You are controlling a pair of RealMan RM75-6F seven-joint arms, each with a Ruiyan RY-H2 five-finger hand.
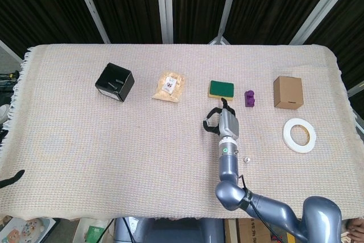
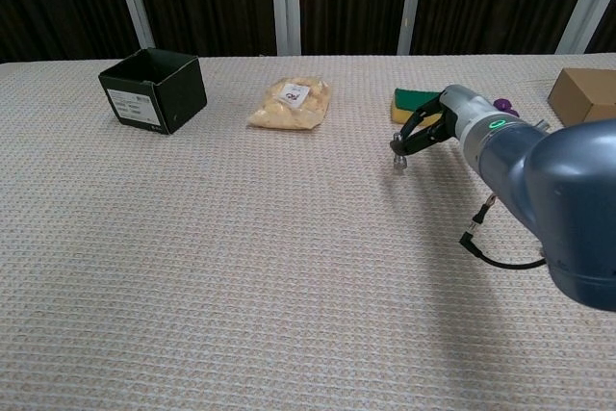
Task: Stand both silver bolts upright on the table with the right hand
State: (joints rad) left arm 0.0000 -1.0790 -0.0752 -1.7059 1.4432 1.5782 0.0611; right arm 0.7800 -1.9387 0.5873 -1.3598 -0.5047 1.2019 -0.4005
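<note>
My right hand (image 1: 224,120) (image 2: 435,125) hangs over the middle of the table, just in front of the green sponge. Its thumb and a finger pinch a small silver bolt (image 2: 397,154), which hangs roughly vertical with its lower end at or just above the cloth. In the head view that bolt is mostly hidden by the fingers. A second silver bolt (image 1: 247,158) sits on the cloth to the right of my forearm; from above I cannot tell whether it stands upright. Only a dark tip of my left hand (image 1: 11,178) shows at the table's near left edge.
A green and yellow sponge (image 1: 221,89) and a purple block (image 1: 249,98) lie just beyond the right hand. A brown box (image 1: 288,92) and a white tape roll (image 1: 299,135) are at the right. A snack bag (image 1: 169,86) and a black box (image 1: 114,82) sit further left.
</note>
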